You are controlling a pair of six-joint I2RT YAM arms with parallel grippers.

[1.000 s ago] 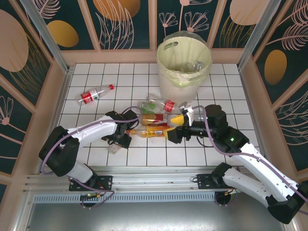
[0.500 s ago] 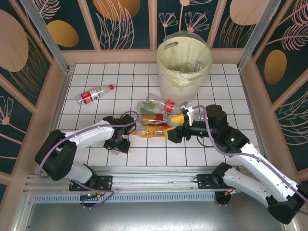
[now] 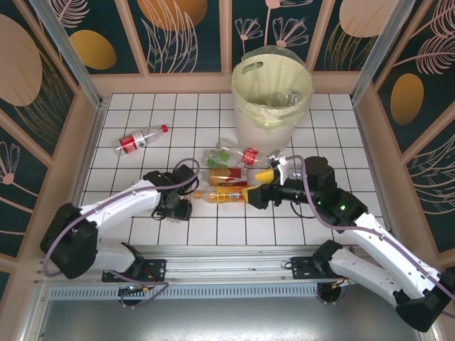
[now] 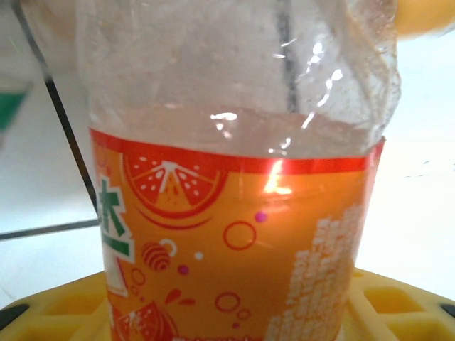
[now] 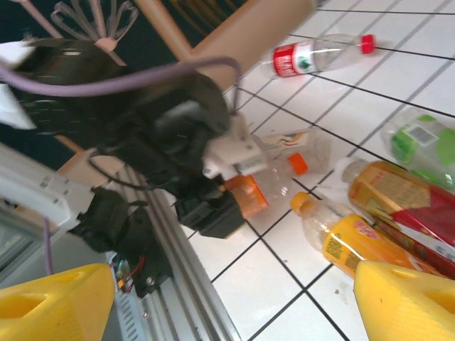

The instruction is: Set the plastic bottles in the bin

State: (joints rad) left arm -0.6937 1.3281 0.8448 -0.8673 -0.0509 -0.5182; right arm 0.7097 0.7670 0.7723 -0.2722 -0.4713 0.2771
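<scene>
Your left fingers [image 4: 50, 309] clench the orange-labelled bottle [image 4: 234, 234] near the bench's [image 3: 142, 106] near edge. Lift it clear before swinging to the bin [image 3: 249, 128] at the far edge. Steer clear of your released right fingers [image 5: 405, 298].

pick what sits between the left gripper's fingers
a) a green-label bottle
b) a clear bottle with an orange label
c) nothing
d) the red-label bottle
b: the left wrist view has the orange-label bottle standing right between the yellow fingers of the left gripper, while the red-label bottle lies apart on the tiles at the far left.
</scene>
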